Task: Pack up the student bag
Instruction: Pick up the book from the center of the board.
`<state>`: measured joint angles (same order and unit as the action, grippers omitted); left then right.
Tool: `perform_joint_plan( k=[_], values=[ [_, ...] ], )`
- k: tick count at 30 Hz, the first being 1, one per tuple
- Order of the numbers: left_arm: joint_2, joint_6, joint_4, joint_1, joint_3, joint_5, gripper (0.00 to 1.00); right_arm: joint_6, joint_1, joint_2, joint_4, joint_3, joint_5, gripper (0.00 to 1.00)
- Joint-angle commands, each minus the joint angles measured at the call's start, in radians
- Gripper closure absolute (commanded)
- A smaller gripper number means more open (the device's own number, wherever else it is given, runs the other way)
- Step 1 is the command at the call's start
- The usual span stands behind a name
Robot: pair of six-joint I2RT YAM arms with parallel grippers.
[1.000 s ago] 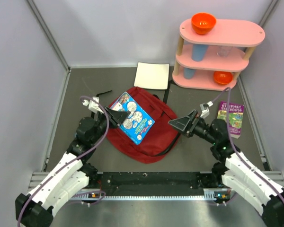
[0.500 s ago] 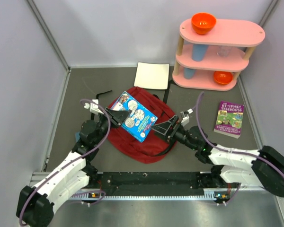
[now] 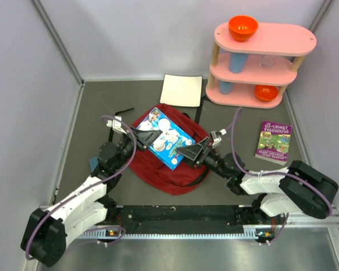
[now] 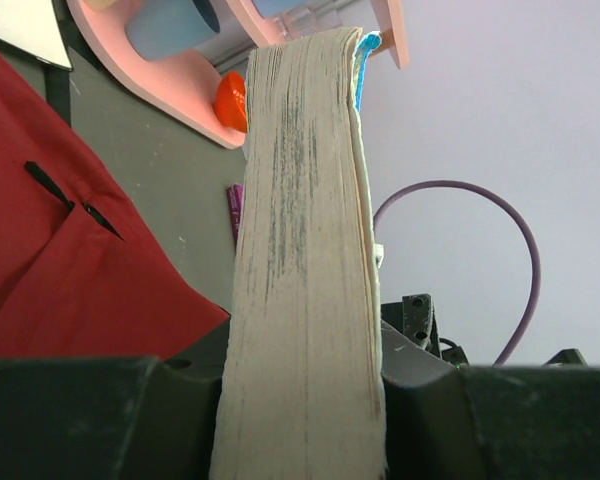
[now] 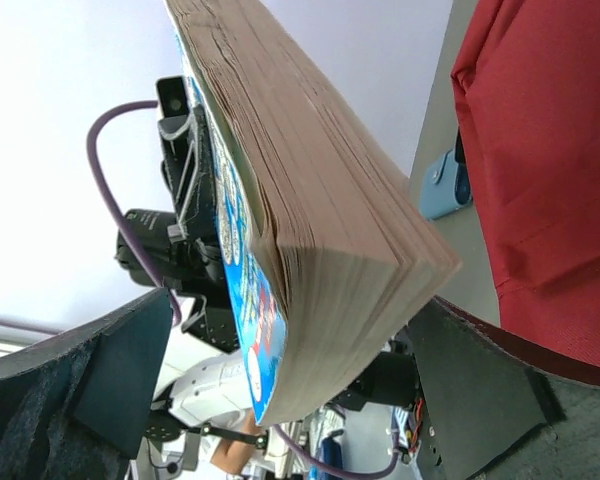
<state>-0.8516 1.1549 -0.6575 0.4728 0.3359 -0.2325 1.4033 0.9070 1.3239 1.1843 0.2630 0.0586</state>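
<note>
The dark red soft fabric backpack with black straps (image 3: 158, 172) lies flat at the middle of the grey table (image 3: 73, 147), between the two arms. Its long axis seems to run near-to-far, top end toward the back wall, though much of it is covered. The left gripper (image 3: 144, 134) pinches a thick paperback with a blue illustrated cover (image 3: 168, 138) above the backpack. The right gripper (image 3: 187, 152) is spread wide, its jaws either side of the paperback's near corner.

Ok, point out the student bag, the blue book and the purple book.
student bag (image 3: 158, 172): top view, near red fabric.
blue book (image 3: 166, 138): top view, cover centre.
purple book (image 3: 274, 142): top view, cover centre.
</note>
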Motion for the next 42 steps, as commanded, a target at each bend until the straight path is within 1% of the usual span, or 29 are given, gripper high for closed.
perform_joint_plan(
  k=[1,2,3,6,8,9,11,14,15,17,19,20,21,22,24,27,28,29,30,31,32,33,34,35,36,37,38,40,42],
  values=[
    [-0.013,0.052,-0.208,0.004,0.002,-0.051,1.0,-0.044,0.02,-0.005,0.195,0.025,-0.005,0.02],
    [-0.01,0.064,-0.208,0.004,-0.001,-0.051,1.0,-0.052,0.018,-0.008,0.208,0.021,-0.012,0.05],
    [-0.01,0.072,-0.206,0.004,-0.003,-0.05,1.0,-0.062,0.02,-0.014,0.221,0.01,-0.014,0.12],
    [-0.01,0.068,-0.203,0.026,-0.003,-0.042,1.0,-0.07,0.02,-0.031,0.203,0.01,-0.02,0.21],
    [-0.015,0.059,-0.189,0.046,-0.001,-0.018,1.0,-0.069,0.02,-0.029,0.198,0.018,-0.01,0.23],
    [-0.018,0.058,-0.191,0.05,-0.001,-0.014,1.0,-0.067,0.02,-0.026,0.211,0.015,-0.011,0.3],
    [-0.029,0.057,-0.208,0.058,-0.001,-0.021,1.0,-0.072,0.02,-0.015,0.277,0.001,-0.025,0.38],
    [-0.036,0.055,-0.211,0.066,0.002,-0.016,1.0,-0.059,0.02,-0.003,0.331,-0.03,-0.048,0.58],
    [-0.04,0.052,-0.206,0.066,0.005,-0.016,1.0,-0.063,0.018,-0.003,0.333,-0.03,-0.046,0.6],
    [-0.046,0.051,-0.202,0.069,0.008,-0.016,1.0,-0.058,0.018,-0.002,0.333,-0.025,-0.039,0.51],
    [-0.055,0.051,-0.203,0.07,0.011,-0.019,1.0,-0.064,0.02,-0.005,0.339,-0.025,-0.039,0.52],
    [-0.056,0.048,-0.202,0.07,0.014,-0.022,1.0,-0.067,0.02,-0.012,0.339,-0.028,-0.046,0.57],
    [-0.058,0.046,-0.194,0.07,0.018,-0.024,1.0,-0.069,0.02,-0.018,0.337,-0.04,-0.052,0.74],
    [-0.058,0.042,-0.182,0.07,0.021,-0.025,1.0,-0.072,0.02,-0.026,0.336,-0.048,-0.055,0.81],
    [-0.05,0.025,-0.116,0.07,0.04,-0.024,1.0,-0.084,0.018,-0.054,0.333,-0.071,-0.091,1.0],
    [-0.041,-0.026,-0.036,0.069,0.064,-0.027,0.99,-0.108,0.018,-0.106,0.298,-0.091,-0.115,1.0],
    [-0.038,-0.044,-0.009,0.069,0.074,-0.024,0.9,-0.119,0.02,-0.129,0.249,-0.093,-0.123,1.0],
    [-0.034,-0.084,0.03,0.069,0.084,-0.022,0.62,-0.135,0.02,-0.153,0.2,-0.091,-0.131,1.0],
    [-0.024,-0.102,0.065,0.069,0.112,-0.024,0.51,-0.165,0.02,-0.225,0.14,-0.088,-0.138,1.0],
    [-0.018,-0.127,0.146,0.069,0.127,-0.018,0.41,-0.185,0.02,-0.268,-0.04,-0.079,-0.158,1.0],
    [-0.012,-0.179,0.186,0.07,0.143,-0.016,0.24,-0.202,0.02,-0.314,-0.149,-0.052,-0.175,1.0],
    [-0.004,-0.205,0.223,0.07,0.176,-0.013,0.18,-0.237,0.02,-0.422,-0.264,-0.033,-0.193,1.0],
    [0.002,-0.228,0.314,0.07,0.193,-0.002,0.11,-0.26,0.018,-0.471,-0.401,-0.012,-0.245,1.0],
    [0.005,-0.272,0.346,0.07,0.207,0.013,0.06,-0.283,0.02,-0.524,-0.607,0.028,-0.276,1.0],
    [0.011,-0.296,0.378,0.07,0.225,0.024,0.01,-0.318,0.02,-0.567,-0.711,0.042,-0.313,1.0],
    [0.014,-0.314,0.406,0.072,0.235,0.033,0.01,-0.325,0.02,-0.65,-0.785,0.05,-0.382,1.0],
    [0.016,-0.343,0.448,0.072,0.241,0.054,0.01,-0.334,0.02,-0.684,-0.896,0.053,-0.413,1.0],
    [0.019,-0.368,0.47,0.073,0.245,0.065,0.01,-0.359,0.02,-0.748,-0.98,0.051,-0.492,1.0],
    [0.008,-0.408,0.524,0.09,0.267,0.114,0.01,-0.362,0.018,-0.825,-1.095,0.053,-0.538,1.0]
  ],
)
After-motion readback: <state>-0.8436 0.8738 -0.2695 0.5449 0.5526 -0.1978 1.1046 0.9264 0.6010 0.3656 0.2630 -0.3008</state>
